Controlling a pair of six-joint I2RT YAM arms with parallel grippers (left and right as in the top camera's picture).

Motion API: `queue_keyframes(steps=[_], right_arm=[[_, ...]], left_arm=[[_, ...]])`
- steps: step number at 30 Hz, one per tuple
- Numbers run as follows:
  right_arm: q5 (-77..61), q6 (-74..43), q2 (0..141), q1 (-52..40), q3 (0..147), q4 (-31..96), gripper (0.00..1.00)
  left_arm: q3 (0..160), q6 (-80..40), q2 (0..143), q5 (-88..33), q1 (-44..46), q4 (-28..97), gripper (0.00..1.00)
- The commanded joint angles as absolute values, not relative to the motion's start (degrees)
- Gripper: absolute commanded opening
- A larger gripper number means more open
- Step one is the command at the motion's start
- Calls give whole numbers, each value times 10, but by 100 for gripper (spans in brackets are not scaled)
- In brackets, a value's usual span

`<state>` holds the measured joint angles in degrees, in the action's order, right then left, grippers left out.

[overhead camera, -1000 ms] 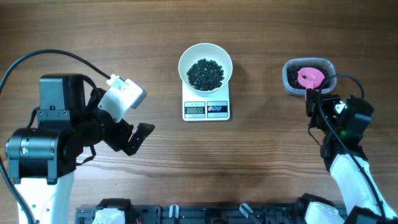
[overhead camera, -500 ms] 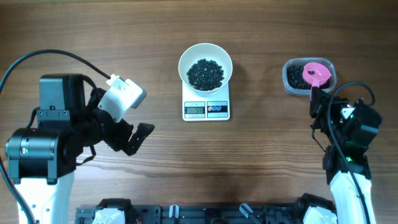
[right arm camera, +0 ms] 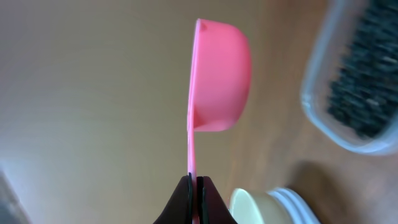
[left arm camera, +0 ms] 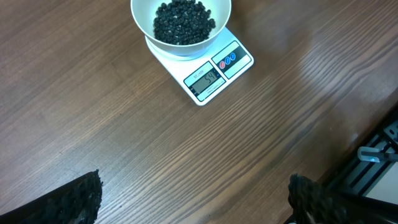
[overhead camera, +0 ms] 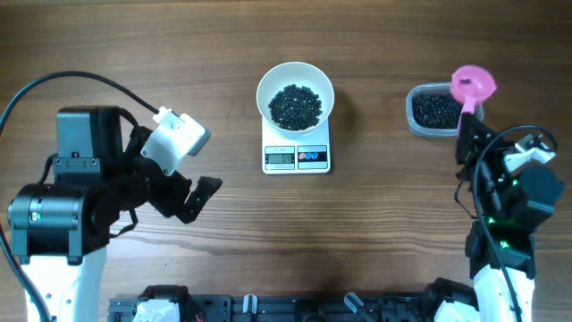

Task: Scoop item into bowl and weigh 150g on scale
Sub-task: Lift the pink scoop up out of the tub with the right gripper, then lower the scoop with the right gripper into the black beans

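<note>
The item point(overhead camera: 295, 105), a heap of small black bean-like pieces, lies in the white bowl point(overhead camera: 264, 89). The bowl sits on the far part of the scale point(overhead camera: 297, 157), covering most of its platform. The near strip of the scale, with its grey display and three round buttons, shows in front of the bowl. Digits show on the display, but they are too small to read with certainty. The scale rests on the wooden counter point(overhead camera: 375, 233) near the middle of the far side.

More of the same black pieces fill the clear plastic tub point(overhead camera: 414, 114), which stands on the counter well to the right of the scale. A pink scoop point(overhead camera: 472, 85) overlaps the tub's far right corner in the overhead view, its cup showing plain pink inside. In the right wrist view it is seen edge-on, with the cup bulging toward the tub.

The right end effector point(right arm camera: 194, 183) is pressed together on the scoop's thin handle, pinching it just below the cup. The right arm stands at the near right of the counter.

The left end effector point(left arm camera: 196, 208) is spread wide and grips nothing. It hangs over bare counter on the left side, well apart from the scale. Its wrist camera looks toward the bowl and scale.
</note>
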<state>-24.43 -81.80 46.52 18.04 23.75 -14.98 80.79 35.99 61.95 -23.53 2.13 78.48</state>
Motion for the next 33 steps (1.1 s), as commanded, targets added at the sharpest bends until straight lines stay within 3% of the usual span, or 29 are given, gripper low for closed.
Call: queue_keyframes(steps=[1, 14, 26, 31, 33], right_arm=[[-249, -764, 496, 180, 289, -186, 4], [-418, -413, 659, 186, 489, -178, 5], [-478, -170, 698, 252, 626, 136, 5], [-458, -65, 698, 280, 640, 262, 4], [-381, -9, 700, 283, 640, 338, 4]], left_arm=[[816, 371, 618, -244, 17, 785, 100], [816, 371, 618, -244, 17, 785, 100], [816, 371, 618, -244, 17, 785, 100], [816, 371, 618, -244, 17, 785, 100], [816, 371, 618, -244, 17, 785, 100]])
